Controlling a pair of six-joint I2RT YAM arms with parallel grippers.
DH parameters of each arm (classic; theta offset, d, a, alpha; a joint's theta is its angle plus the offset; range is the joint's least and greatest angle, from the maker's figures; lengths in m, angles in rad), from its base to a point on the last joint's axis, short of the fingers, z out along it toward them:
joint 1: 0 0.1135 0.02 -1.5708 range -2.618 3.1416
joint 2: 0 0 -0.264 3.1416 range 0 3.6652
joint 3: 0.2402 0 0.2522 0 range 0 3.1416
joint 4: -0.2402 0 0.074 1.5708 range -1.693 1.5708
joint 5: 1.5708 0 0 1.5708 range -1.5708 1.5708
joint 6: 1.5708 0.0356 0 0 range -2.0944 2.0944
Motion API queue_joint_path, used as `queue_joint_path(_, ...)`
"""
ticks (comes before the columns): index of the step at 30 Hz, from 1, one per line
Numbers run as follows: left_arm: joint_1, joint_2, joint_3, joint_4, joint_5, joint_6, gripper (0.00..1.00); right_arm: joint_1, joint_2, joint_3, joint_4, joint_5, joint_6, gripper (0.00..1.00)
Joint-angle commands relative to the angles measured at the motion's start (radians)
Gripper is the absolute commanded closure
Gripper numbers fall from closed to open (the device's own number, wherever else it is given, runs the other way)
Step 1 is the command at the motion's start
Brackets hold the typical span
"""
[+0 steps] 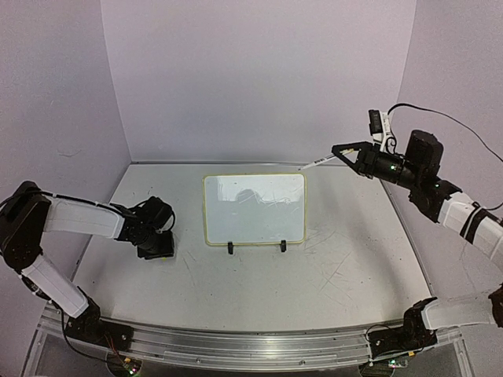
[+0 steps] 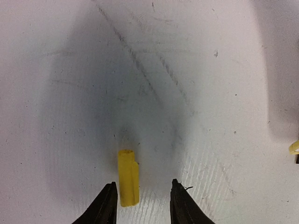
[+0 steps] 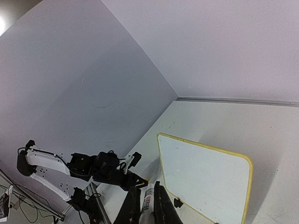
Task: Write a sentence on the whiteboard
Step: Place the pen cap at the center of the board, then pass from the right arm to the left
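Note:
The whiteboard (image 1: 254, 208), white with a thin yellow rim, stands tilted on black feet mid-table; its face (image 3: 205, 179) carries no writing. My right gripper (image 1: 339, 154) hovers above the board's back right corner, shut on a white marker (image 1: 318, 162) whose tip points left toward the board. In the right wrist view the marker (image 3: 148, 204) sits between the fingers of that gripper (image 3: 145, 186). My left gripper (image 1: 159, 250) points down at the table left of the board. It (image 2: 142, 196) is open, and a yellow marker cap (image 2: 128, 177) lies loose on the table beside its left finger.
Dark scuff lines cross the white tabletop (image 2: 154, 79). A yellow bit of the board's rim (image 2: 294, 148) shows at the right edge of the left wrist view. Purple walls (image 1: 259, 71) close in the back and both sides. An aluminium rail (image 1: 251, 345) runs along the near edge.

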Motion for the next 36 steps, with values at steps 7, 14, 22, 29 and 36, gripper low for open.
queue_joint_path(7,-0.002,-0.308,0.205,0.064,0.228,0.172,0.22,0.107,0.107,0.012,0.069,-0.021,0.001,1.00)
queue_joint_path(14,-0.049,-0.300,0.233,0.503,0.688,0.208,0.13,0.312,0.253,0.051,0.188,0.027,0.043,1.00)
queue_joint_path(22,-0.201,-0.167,0.324,0.507,0.810,0.336,0.18,0.420,0.388,0.107,0.331,-0.028,0.148,1.00)
queue_joint_path(29,-0.202,-0.180,0.292,0.501,0.851,0.358,0.37,0.448,0.424,0.140,0.345,-0.043,0.164,1.00)
queue_joint_path(36,-0.203,-0.219,0.254,0.491,0.852,0.390,0.60,0.449,0.424,0.148,0.347,-0.053,0.170,1.00)
